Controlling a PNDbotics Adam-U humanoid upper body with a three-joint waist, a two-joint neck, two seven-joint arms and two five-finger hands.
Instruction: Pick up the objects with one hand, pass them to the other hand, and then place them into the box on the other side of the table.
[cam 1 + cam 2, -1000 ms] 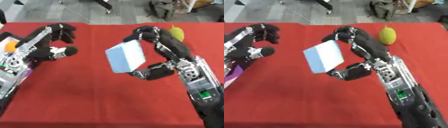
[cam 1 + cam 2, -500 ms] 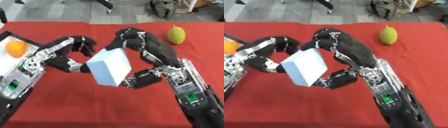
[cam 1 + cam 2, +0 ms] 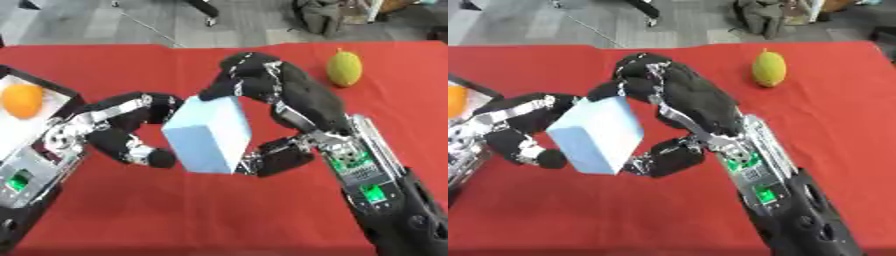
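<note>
Showing, left eye view: two hands are meeting above the red table [image 3: 114,220].
Right hand [image 3: 293,102]: fingers are curling over the light blue block [image 3: 208,134], thumb pinching it from below.
Left hand [image 3: 122,132]: fingers are open beside the block's left face, not yet gripping it.
Box [image 3: 39,107]: is sitting at the left edge, holding an orange [image 3: 22,100].
Showing, right eye view: a yellow-green fruit [image 3: 769,68] is lying far right, well apart.
</note>
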